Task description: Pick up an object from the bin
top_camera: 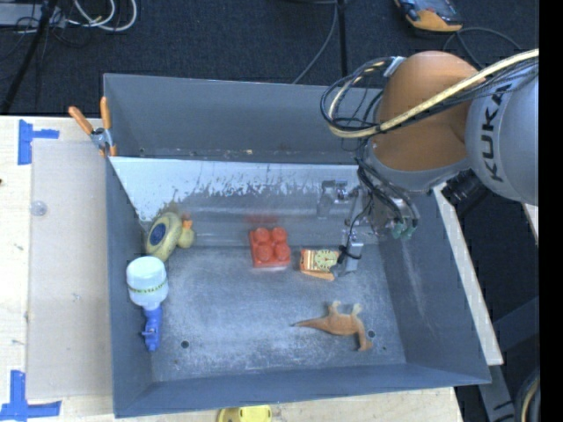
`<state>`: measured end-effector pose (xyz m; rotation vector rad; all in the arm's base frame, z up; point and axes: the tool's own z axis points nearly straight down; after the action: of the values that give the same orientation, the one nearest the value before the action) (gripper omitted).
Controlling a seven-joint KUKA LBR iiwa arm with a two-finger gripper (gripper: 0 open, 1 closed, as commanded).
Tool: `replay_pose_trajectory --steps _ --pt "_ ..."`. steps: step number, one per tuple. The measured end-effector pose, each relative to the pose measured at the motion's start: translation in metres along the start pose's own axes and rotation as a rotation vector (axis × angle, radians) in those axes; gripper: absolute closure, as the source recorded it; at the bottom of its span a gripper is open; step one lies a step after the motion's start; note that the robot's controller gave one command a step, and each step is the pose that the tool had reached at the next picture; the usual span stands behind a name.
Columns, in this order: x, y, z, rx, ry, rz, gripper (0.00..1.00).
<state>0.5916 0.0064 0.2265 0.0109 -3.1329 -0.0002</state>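
Here, the gripper (351, 255) hangs low over the floor of the bin (264, 359), in its right half and closer to the back wall than to the front one. Above it sits the arm's orange wrist cover (422, 112), with looped cables (352, 104) on the side toward the left wall. The gripper's tip is down at the right end of a small orange-and-yellow block (318, 262) with a pale round face on its top. Tip and block look to be touching, though this angle does not settle whether the block is actually gripped. Whether the gripper is released or clenched cannot be told either.

5 things lie on the bin floor. Just to the left of the small block, near the middle of the bin, is a red studded brick (269, 247), lying flat with its studs up. Toward the front right corner lies an orange dinosaur figure (339, 323) on its side, well apart from the gripper. By the left wall are 2 more. One is a round yellow-and-green toy (167, 234), nearer the back. The other, nearer the front, is a blue piece with a wide white cap (147, 293), its cap end pointing toward the back wall.
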Motion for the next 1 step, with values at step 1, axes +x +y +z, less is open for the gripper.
replay_pose_trajectory --steps 1 --pt "-0.0013 0.0 -0.0049 0.0 -0.008 0.0 0.0"
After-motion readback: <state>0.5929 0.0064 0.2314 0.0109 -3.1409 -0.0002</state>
